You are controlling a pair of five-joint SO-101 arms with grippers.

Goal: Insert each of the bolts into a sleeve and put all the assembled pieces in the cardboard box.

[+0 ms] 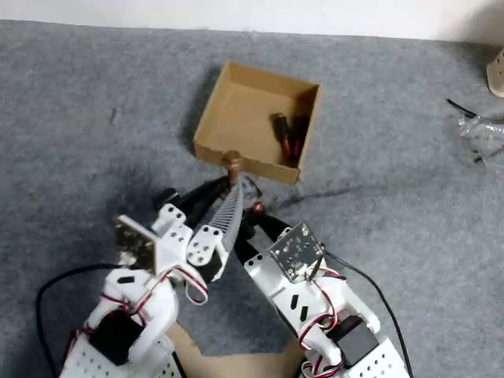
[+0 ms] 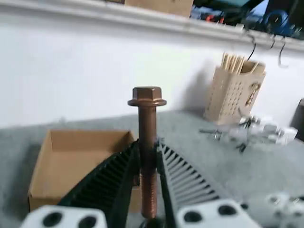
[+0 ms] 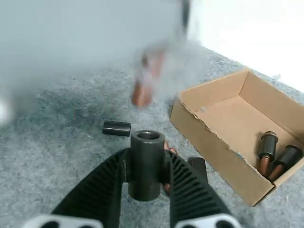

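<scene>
From up high, the cardboard box (image 1: 244,110) sits on the gray tabletop (image 1: 87,102) with two assembled pieces (image 1: 288,135) lying along one side wall. The left pincer (image 1: 231,181) is right at the box's near wall, gripping a bolt (image 1: 232,164) with the head pointing up.

Left wrist cam: the bolt is copper-colored and dead upright, hex head on top, and the pincer's ribbed fingers (image 2: 118,180) are squeezed tight on the shank from both sides. The box is just behind it. Further back near the wall there's a beige holder (image 2: 235,88) full of wooden sticks.

Right wrist cam: the right pincer (image 3: 146,164) is clamped around a black sleeve (image 3: 146,147), standing upright with the open end up. A loose sleeve (image 3: 116,128) lies on its side on the tabletop just past it. The box is close by, off to the side, and both assembled pieces are tucked in its corner.
</scene>
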